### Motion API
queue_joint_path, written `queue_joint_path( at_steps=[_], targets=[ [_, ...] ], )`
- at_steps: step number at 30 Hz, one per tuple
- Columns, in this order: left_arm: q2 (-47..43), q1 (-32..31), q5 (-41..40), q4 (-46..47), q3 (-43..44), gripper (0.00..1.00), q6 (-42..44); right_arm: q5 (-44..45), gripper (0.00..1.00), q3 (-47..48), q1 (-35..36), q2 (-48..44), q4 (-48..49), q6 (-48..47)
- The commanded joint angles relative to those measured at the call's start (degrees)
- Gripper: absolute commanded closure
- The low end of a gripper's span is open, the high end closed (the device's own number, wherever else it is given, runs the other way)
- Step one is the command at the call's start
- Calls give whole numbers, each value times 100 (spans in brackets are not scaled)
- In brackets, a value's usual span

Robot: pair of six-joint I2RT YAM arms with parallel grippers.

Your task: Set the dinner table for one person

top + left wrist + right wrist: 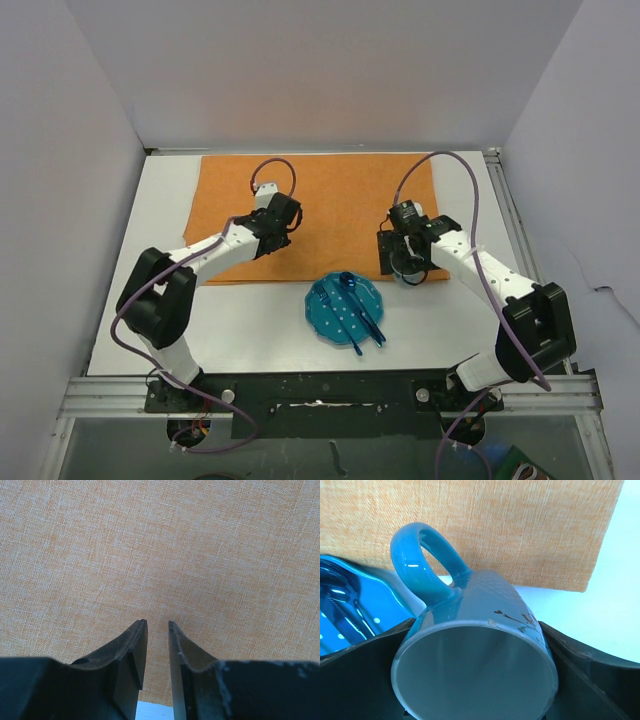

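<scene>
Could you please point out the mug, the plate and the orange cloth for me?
mug [485,597]: right wrist view, outer wall.
plate [324,312]: top external view, bare left part.
orange cloth [335,195]: top external view, bare middle.

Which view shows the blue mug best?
Right wrist: the blue mug fills the frame, handle and rim clear, held in the right claw. Top external shows only a sliver under that claw; left wrist shows none, just orange cloth.
</scene>
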Motion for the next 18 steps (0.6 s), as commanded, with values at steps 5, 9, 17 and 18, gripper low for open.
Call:
queue_joint_path(
  at_steps=[5,9,17,18],
  targets=[
    [128,-20,62,357,13,77,44,426,100,1092,-73,219,125,-296],
    [272,-23,86,292,81,78,110,444,100,1723,-316,634,431,-587],
    [409,-24,84,7,443,79,304,-234,100,3827,-1308,2360,640,-1263],
    [421,-24,90,-32,479,79,318,-270,100,4117,-1355,2595,642,-1334]
  ],
)
